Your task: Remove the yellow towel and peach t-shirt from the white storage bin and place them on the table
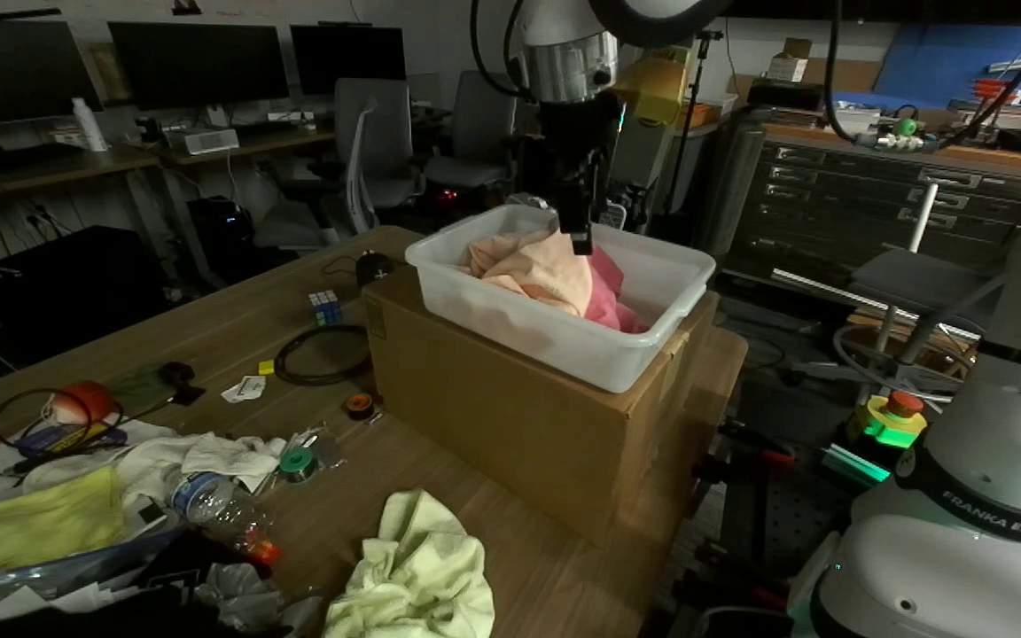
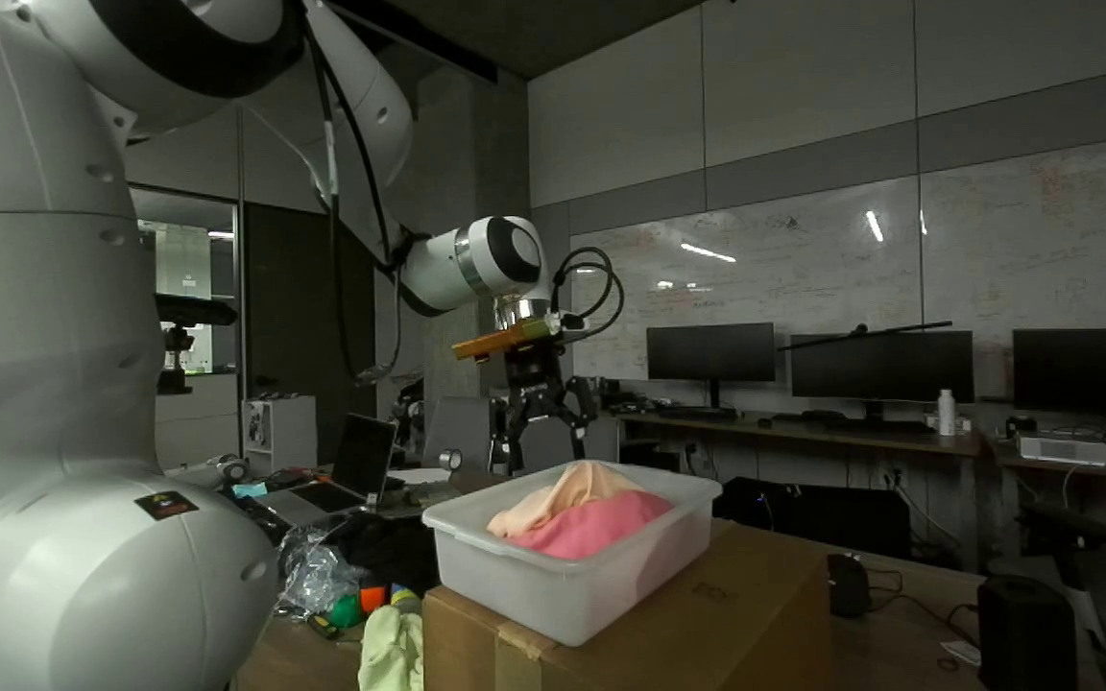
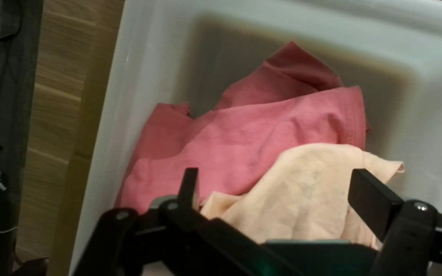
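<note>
The white storage bin (image 1: 519,330) stands on a cardboard box and shows in both exterior views (image 2: 524,574). In it lies the crumpled peach t-shirt (image 1: 539,268), which partly covers a pink cloth (image 3: 240,145). A pale yellow towel (image 1: 422,576) lies crumpled on the table (image 1: 555,580) beside the box; its edge also shows in an exterior view (image 2: 393,653). My gripper (image 2: 543,456) points down over the bin. In the wrist view my gripper (image 3: 274,176) is open and empty, its fingers wide apart above the peach t-shirt (image 3: 305,188).
The cardboard box (image 1: 493,434) raises the bin above the table. Clutter at one side includes another yellow cloth (image 1: 41,523), a plastic bottle (image 1: 209,498) and white cloth (image 1: 231,456). A coiled cable (image 1: 320,381) and a puzzle cube (image 1: 325,307) lie beside the box.
</note>
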`<control>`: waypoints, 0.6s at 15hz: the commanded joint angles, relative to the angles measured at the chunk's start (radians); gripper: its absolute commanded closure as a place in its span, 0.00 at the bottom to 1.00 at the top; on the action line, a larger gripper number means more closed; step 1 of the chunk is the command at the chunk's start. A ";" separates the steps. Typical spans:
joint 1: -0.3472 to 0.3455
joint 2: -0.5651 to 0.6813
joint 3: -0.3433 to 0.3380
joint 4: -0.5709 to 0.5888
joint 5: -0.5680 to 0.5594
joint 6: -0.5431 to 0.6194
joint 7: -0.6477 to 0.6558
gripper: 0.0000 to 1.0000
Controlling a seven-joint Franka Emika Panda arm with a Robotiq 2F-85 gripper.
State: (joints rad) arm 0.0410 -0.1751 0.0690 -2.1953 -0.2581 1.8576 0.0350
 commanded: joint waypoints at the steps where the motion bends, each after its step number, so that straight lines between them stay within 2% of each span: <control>1: -0.012 0.006 -0.008 -0.011 -0.050 0.054 0.013 0.00; 4: -0.011 0.011 -0.018 -0.026 -0.025 0.092 -0.017 0.00; 9: -0.015 0.009 -0.029 -0.069 -0.039 0.241 -0.048 0.00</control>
State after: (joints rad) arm 0.0335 -0.1574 0.0543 -2.2390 -0.2880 2.0123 0.0222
